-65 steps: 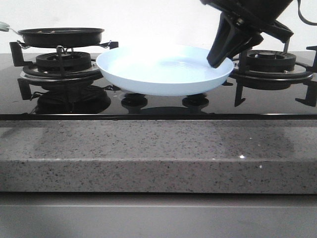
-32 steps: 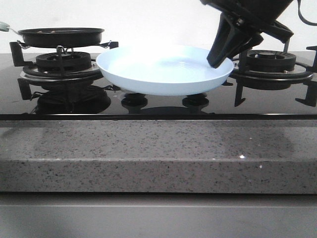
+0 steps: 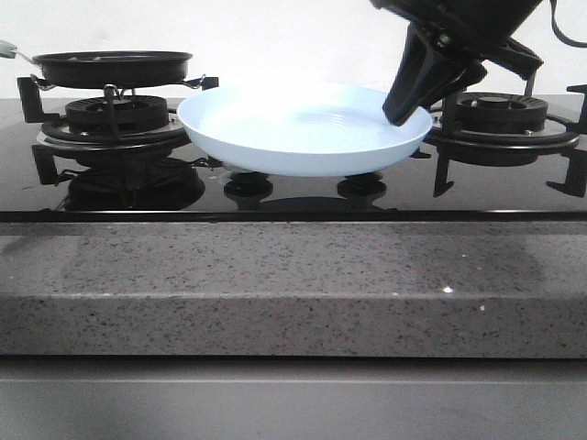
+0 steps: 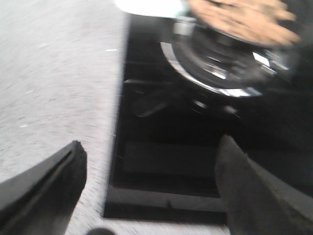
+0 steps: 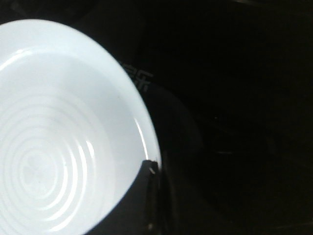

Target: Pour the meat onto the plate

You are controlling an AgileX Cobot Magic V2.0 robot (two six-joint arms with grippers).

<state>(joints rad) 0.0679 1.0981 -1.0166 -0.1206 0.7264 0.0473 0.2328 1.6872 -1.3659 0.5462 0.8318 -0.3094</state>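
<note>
The pale-blue plate (image 3: 303, 128) is held over the black cooktop between the two burners, and its ringed inside (image 5: 58, 147) is bare. My right gripper (image 3: 408, 103) comes down from the upper right and is shut on the plate's right rim. One dark fingertip (image 5: 149, 167) lies over the rim; the other is lost in the dark below. The meat (image 4: 244, 19), a blurred orange-brown pile, lies in the black frying pan (image 3: 112, 66) on the left burner. My left gripper (image 4: 151, 188) is open and empty, over the counter edge short of that burner, and out of the front view.
The pan's pale handle (image 3: 7, 48) sticks out to the left. A second burner with a black grate (image 3: 503, 124) stands at the right, just behind my right arm. Two knobs (image 3: 248, 186) sit under the plate. A speckled grey counter (image 3: 293, 284) runs along the front.
The plate has not moved; my right gripper keeps its hold at the same spot.
</note>
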